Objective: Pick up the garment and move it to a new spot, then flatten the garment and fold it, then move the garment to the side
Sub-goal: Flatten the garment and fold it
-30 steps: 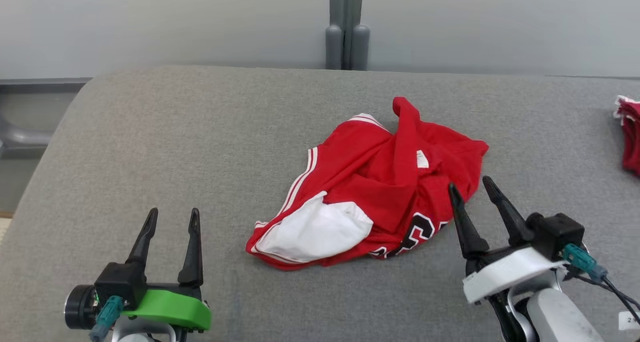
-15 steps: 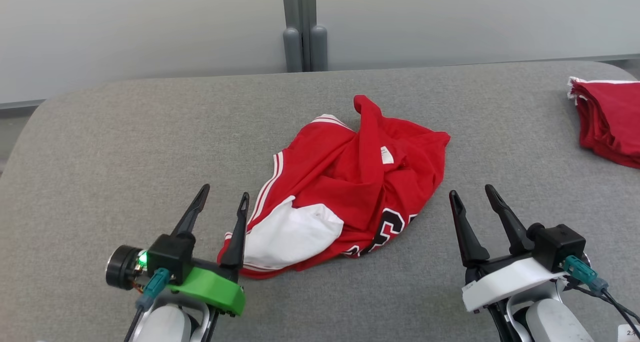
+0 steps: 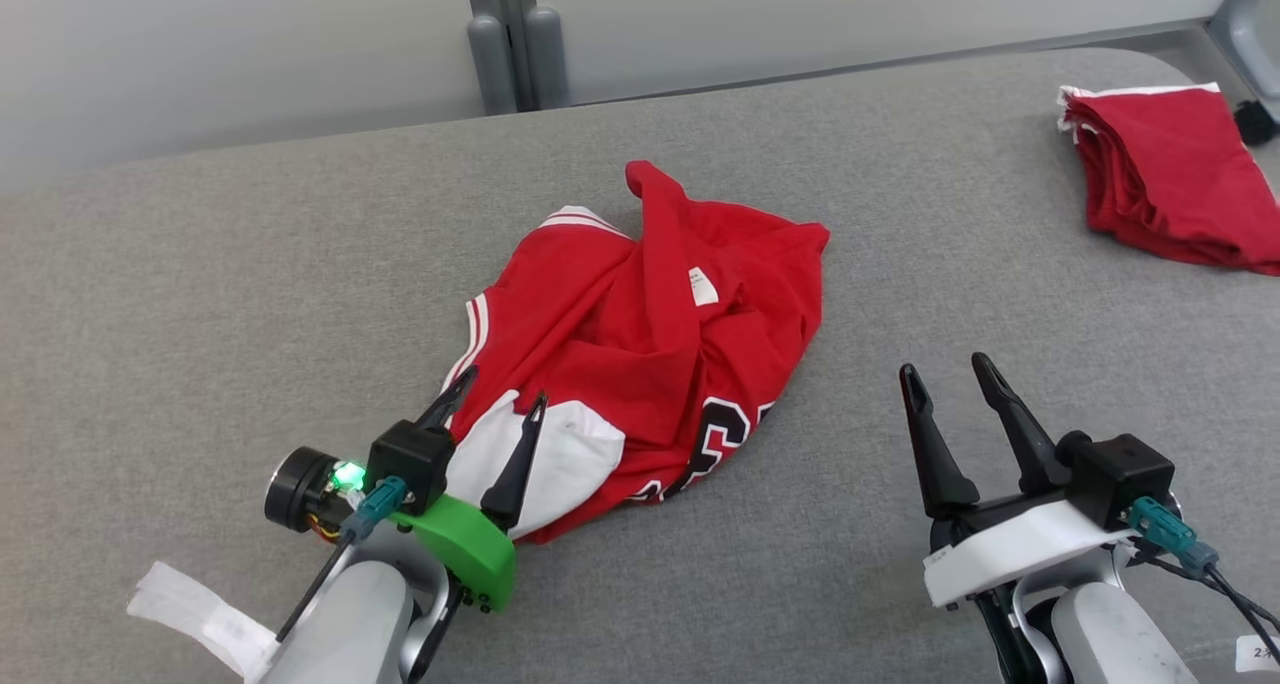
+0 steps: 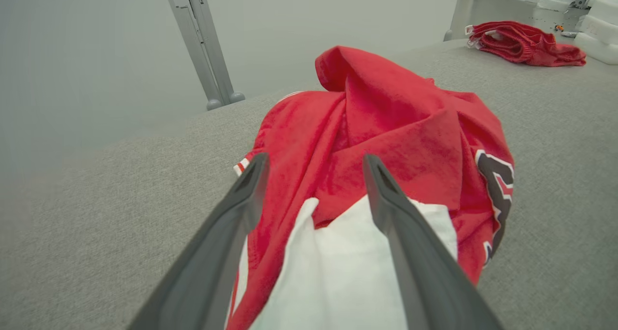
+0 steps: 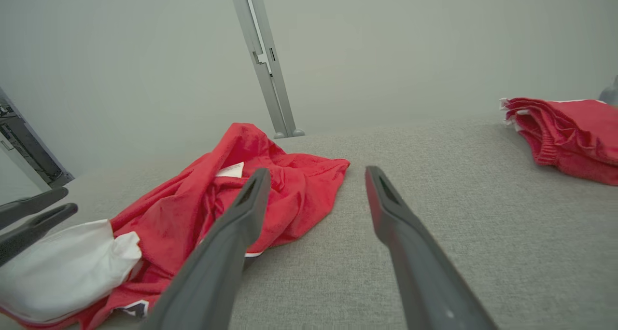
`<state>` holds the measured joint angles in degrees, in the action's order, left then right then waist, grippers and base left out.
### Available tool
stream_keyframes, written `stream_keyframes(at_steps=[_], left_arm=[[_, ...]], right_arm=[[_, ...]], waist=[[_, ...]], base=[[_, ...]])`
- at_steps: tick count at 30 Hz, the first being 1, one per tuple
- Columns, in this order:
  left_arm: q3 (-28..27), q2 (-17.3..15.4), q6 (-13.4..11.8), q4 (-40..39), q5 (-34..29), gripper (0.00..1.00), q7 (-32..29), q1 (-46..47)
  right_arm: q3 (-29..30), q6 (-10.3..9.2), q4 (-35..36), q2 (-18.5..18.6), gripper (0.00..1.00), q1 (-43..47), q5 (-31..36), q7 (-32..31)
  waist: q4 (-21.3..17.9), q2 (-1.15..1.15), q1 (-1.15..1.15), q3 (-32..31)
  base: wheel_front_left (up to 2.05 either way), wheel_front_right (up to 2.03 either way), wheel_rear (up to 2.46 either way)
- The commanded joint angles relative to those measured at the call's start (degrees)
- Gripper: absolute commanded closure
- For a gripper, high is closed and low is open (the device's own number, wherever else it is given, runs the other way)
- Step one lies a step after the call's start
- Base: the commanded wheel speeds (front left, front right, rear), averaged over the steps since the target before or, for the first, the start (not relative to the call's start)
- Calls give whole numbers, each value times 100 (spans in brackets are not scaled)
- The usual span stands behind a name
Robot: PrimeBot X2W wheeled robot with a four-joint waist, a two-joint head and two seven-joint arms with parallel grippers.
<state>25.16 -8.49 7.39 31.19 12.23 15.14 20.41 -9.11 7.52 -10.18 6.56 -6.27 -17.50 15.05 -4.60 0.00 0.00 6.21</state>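
- Left gripper (image 3: 505, 386): spread wide, its 2 fingers reach over the near-left end of the garment, astride its white panel. Nothing is pinched, and I cannot tell whether the fingers touch the cloth.
- Garment (image 3: 650, 344): 1 red jersey with white trim and black lettering. It lies in a crumpled heap near the middle of the grey padded table (image 3: 200, 294), closer to the left gripper than to the right.
- Right gripper (image 3: 945, 364): spread wide and empty, over bare table to the right of the garment and apart from it.
- Pile of folded red clothes (image 3: 1170, 174): 1 pile at the far right corner, well apart from the garment. I cannot tell how many pieces are in it.
- Done so far, by my reading: nothing. The garment is not lifted, not flat and not folded.
- Step in hand, as I judge: the opening pick-up, with the left gripper lined up for a grab.
- Left to do: lift and move it, flatten it, fold it, move it aside.
- Count: 2 grippers, 4 fingers, 1 loose garment, 1 folded pile, 1 table.
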Motion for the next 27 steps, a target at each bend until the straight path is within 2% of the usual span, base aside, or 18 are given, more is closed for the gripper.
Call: stream_keyframes(at_steps=[1,4,5,6,7,8,14,20,27], left_arm=[[44,-79,15,153,92,0,-1,126],[158,-85,15,490,213,0,-2,257],[204,-90,15,625,260,6,-1,304],[210,-74,15,707,311,51,0,350],[218,-69,15,817,364,69,-1,388],[227,-69,15,899,394,100,-1,416],[207,-20,15,762,397,100,0,446],[31,2,9,107,301,100,-2,92],[-101,-136,11,-806,181,100,-2,-669]], right_arm=[[11,-7,17,1,0,-98,6,17],[36,-7,38,-11,0,-124,15,17],[37,-7,42,-13,0,-130,18,16],[42,-7,46,-14,0,-129,22,17],[51,-7,48,-16,0,-131,26,16],[61,-7,50,-16,0,-134,30,17],[148,-7,76,-40,0,-50,61,16],[157,-7,22,-68,0,106,58,16],[118,-7,1,-70,0,142,23,17]], waist=[[-173,0,0,163],[-238,0,0,226],[-260,0,0,246],[-270,0,0,256],[-281,0,0,268],[-286,0,0,275],[-198,0,0,216],[125,0,0,28],[494,0,0,-124]], base=[[0,0,0],[0,0,0],[0,0,0],[0,0,0],[0,0,0],[0,0,0],[0,0,0],[0,0,0],[0,0,0]])
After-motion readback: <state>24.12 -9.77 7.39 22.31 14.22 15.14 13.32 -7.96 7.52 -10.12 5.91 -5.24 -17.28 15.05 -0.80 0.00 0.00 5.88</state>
